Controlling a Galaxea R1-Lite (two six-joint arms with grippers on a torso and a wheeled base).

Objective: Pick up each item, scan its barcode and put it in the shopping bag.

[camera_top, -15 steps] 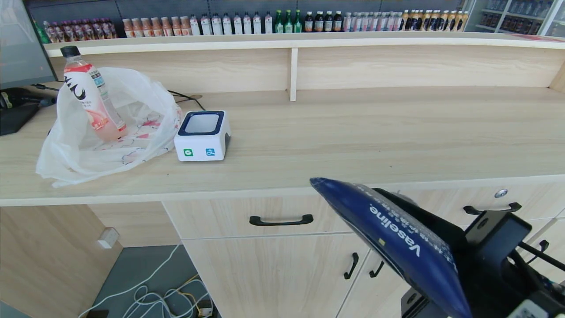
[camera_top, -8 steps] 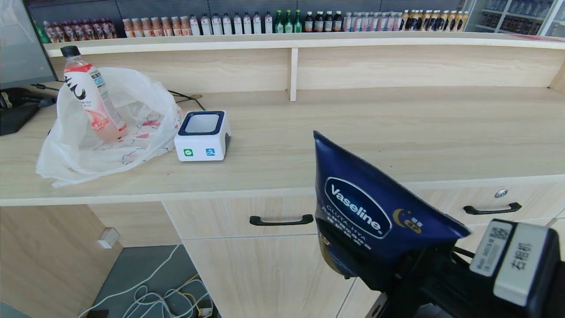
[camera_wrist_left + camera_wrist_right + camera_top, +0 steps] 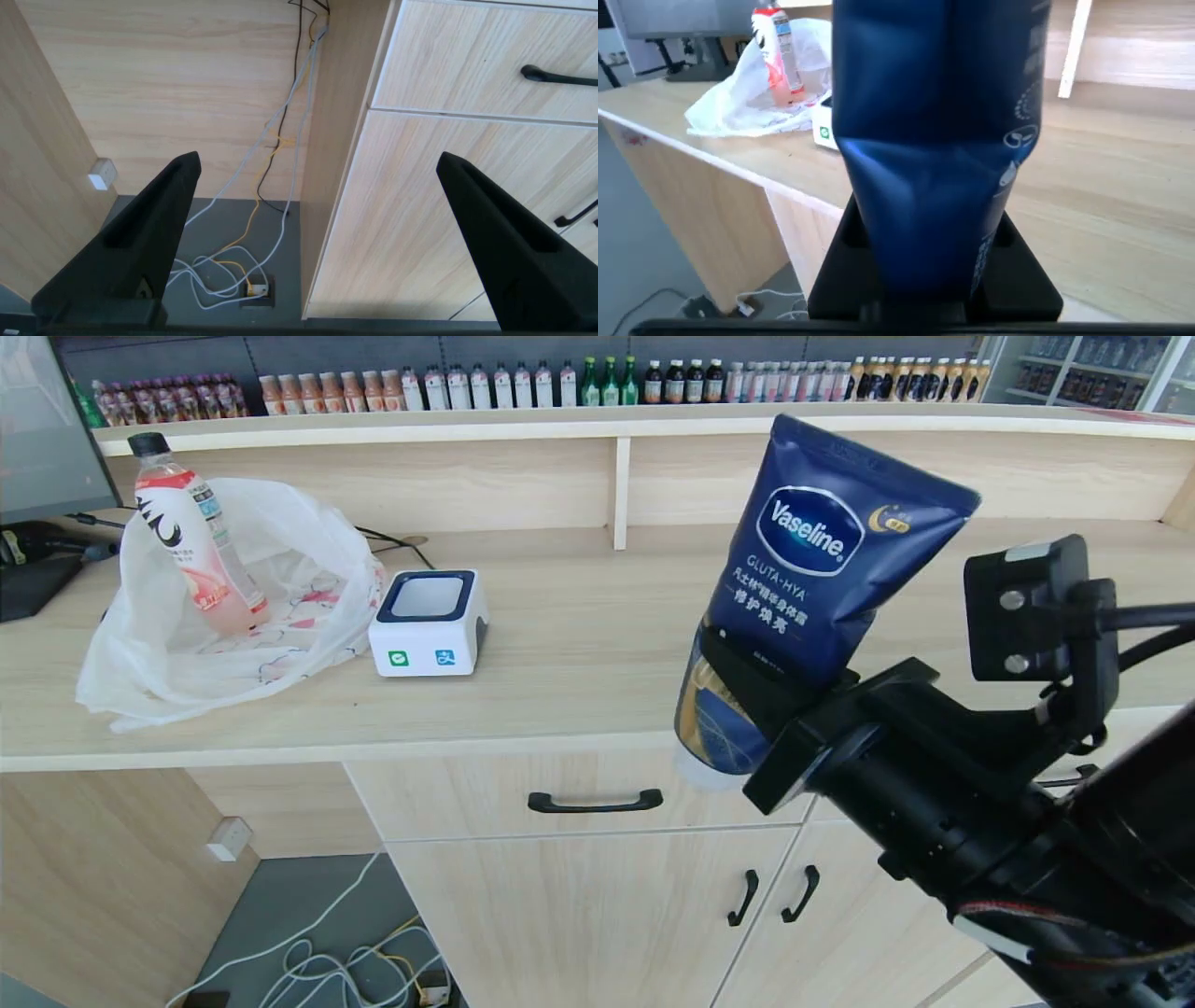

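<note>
Lotion tube (image 3: pixel 822 560) is sitting in the right gripper (image 3: pixel 761 695), jaws closing tight on its lower body just above the cap. The cap end is pointing down toward 7 o'clock and the flat crimped end is sticking up toward 1 o'clock, with the label facing the head camera. In the right wrist view the same tube (image 3: pixel 938 121) is rising straight out of the right gripper (image 3: pixel 924 247), blocking most of the counter behind it. The tube is hanging in the air over the front edge of the counter (image 3: pixel 597 709), touching nothing else.

Scanner (image 3: pixel 428 623), a white box with a dark blue rim, is sitting on the counter well apart from the tube, at about 9 o'clock from it. Shopping bag (image 3: pixel 280 607) is lying open just beside the scanner at its 9 o'clock, with a drink bottle (image 3: pixel 191 537) leaning inside, cap toward 11 o'clock.

Left gripper (image 3: pixel 318 163) is hanging wide open and holding nothing, pointing at the cabinet fronts and the floor cables (image 3: pixel 248 271) below the counter.
</note>
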